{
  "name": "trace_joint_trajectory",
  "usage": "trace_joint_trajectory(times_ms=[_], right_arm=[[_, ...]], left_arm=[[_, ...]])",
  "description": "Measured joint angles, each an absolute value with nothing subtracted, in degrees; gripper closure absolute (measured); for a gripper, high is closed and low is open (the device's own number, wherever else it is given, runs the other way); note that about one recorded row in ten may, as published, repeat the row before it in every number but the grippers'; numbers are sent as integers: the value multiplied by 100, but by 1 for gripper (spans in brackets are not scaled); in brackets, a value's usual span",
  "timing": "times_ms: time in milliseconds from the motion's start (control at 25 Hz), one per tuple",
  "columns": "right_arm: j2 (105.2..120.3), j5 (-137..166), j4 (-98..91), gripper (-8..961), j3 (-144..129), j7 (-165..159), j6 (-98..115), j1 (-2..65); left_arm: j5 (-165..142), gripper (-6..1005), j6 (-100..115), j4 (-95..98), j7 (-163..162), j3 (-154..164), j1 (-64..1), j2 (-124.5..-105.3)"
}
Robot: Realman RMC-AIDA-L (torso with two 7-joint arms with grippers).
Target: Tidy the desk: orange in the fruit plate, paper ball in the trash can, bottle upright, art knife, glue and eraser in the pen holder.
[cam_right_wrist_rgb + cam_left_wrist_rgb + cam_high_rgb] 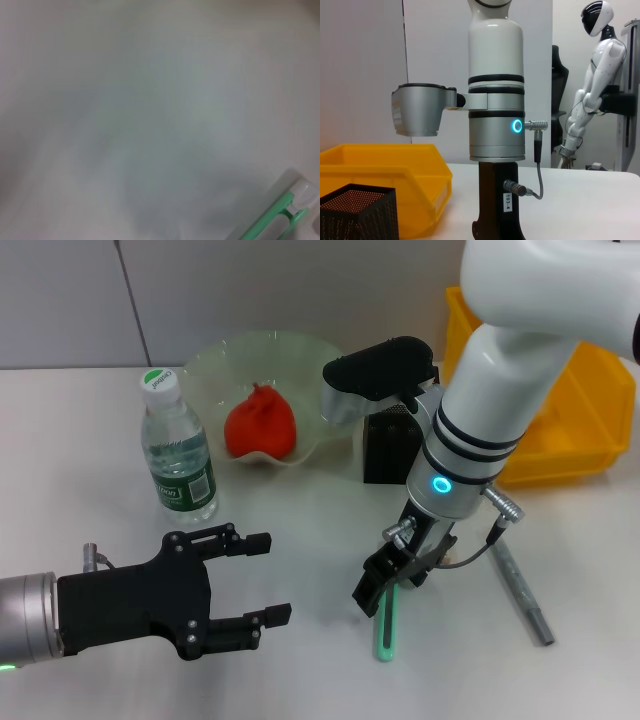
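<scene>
A small white label (508, 202) on the right arm reads "103-4".

Robotics lab — a white humanoid robot (592, 80) stands parked by the wall beside a black office chair (559, 100); plain grey wall panels (435, 50), white worktable (300, 530), yellow parts bin (570, 420) — test-bench setup.

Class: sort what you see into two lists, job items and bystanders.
Job: orange, fruit plate, bottle, pen holder, green art knife at the right gripper, yellow bin, grey stick (perhaps glue).
Bystanders: background white robot, office chair, idle left gripper.
</scene>
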State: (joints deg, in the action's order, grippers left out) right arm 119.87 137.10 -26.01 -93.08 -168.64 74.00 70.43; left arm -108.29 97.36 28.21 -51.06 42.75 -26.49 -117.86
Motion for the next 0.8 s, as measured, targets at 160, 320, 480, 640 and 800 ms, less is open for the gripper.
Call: trace_joint_trajectory(times_ms=[160,320,480,640,800], right_arm=[[11987,13710,-2601,242,-9308,-16864,7400,7048],[11987,13710,-2620,249,-9371,-16855,7400,7037],[11987,13710,-2635,260,-9384,-16848,7400,7028],[11987,13710,-2637,285,-9387,-16836,7400,7026],[11987,13646,-2637,310,-9473,-16804,7394,7029]], left_arm=[[-10828,247,9732,2821,-5106,4272,-2653,-11783],[-10825,247,9731,2821,-5106,4271,-2654,-11778],[-10821,247,9732,2821,-5106,4271,-2654,-11770],[-10818,246,9731,2821,-5106,4271,-2664,-11768],[-10818,246,9730,2821,-5106,4271,-2665,-11768]])
